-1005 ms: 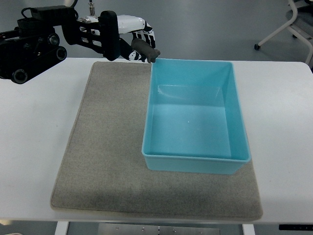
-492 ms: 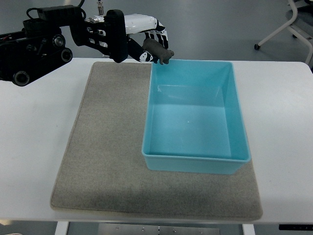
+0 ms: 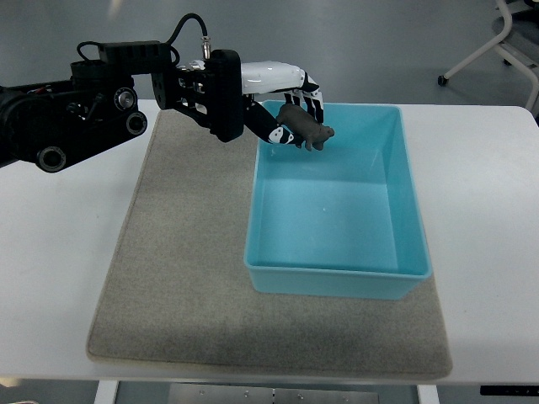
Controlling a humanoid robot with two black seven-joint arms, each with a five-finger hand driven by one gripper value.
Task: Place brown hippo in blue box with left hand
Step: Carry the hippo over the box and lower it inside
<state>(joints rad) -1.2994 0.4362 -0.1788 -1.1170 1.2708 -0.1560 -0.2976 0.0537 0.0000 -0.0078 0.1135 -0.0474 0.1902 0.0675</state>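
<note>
In robot hand (image 3: 290,105): brown hippo (image 3: 305,125)

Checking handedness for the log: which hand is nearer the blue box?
Left. The left hand holds the brown hippo over the blue box, just inside its far-left corner. The right hand is not in view.

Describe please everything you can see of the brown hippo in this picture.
The brown hippo is a small dull brown toy of soft, matte look. It lies roughly level, one end pointing right, with small stubs like legs hanging under that end. The left robot hand grips its other end, white and black fingers wrapped over it. It is held above the far left corner of the blue box, not touching the bottom.
</note>
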